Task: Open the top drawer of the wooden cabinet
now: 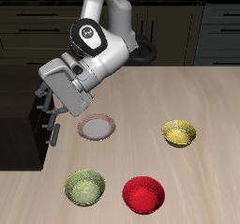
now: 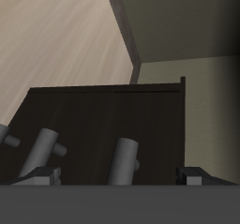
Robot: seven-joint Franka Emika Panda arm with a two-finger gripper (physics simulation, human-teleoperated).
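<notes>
The wooden cabinet is a small blackish-brown box at the table's edge, partly cut off by the frame. In the wrist view its dark wood fills the middle, and three short silver handle pieces stick out from it. I cannot tell which drawer front they belong to, or whether the top drawer is pulled out. My gripper is right against the cabinet's front, near its top. In the wrist view the gripper is open, its fingertips wide apart, with one of the silver pieces lying between them.
A pinkish plate lies beside the cabinet. A yellow-green bowl sits farther across the table. A green bowl and a red bowl stand near the table's front edge. Dark kitchen units line the back.
</notes>
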